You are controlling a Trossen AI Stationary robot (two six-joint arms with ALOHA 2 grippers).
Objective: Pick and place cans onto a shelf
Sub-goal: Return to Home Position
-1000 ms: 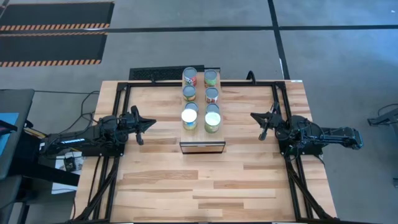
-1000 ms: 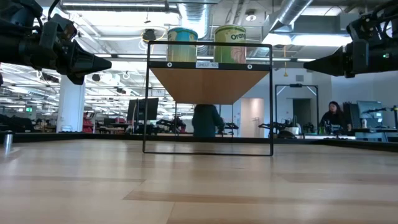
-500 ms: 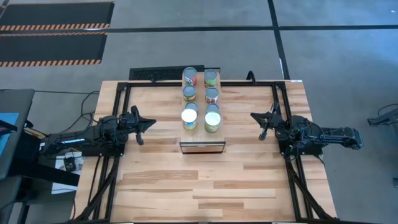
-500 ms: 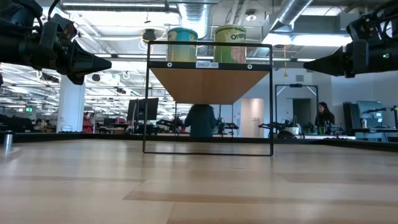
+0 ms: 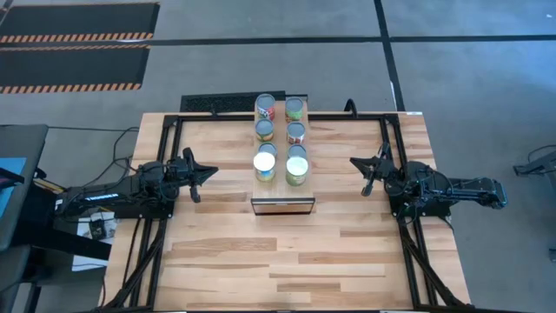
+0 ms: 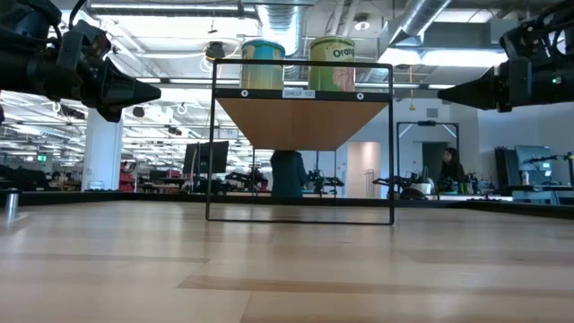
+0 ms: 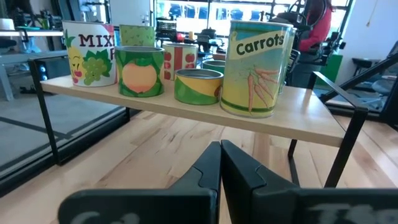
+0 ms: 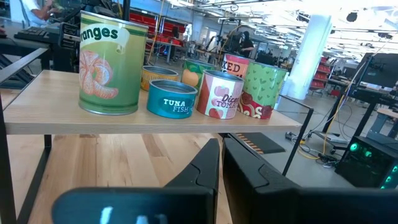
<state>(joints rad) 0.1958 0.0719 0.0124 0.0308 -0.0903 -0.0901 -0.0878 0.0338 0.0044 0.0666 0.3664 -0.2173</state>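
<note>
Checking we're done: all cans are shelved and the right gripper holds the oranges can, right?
No: the right gripper is slightly open and empty; the oranges can stands on the shelf, as the right wrist view shows. The rest holds.

left gripper (image 5: 211, 172): jaws closed, aloft | right gripper (image 5: 354, 162): jaws slightly open, aloft

Open-plan lab bg: exposed ceiling ducts (image 6: 273, 20), white column (image 6: 101, 157), grey floor (image 5: 261, 61) w/ striped mats (image 5: 78, 22).

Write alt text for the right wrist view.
A tall Oranges can, a low Tuna Fish can and a red-and-white can stand on the wooden shelf, more cans behind them. The right claw, slightly open, faces the shelf.
</note>
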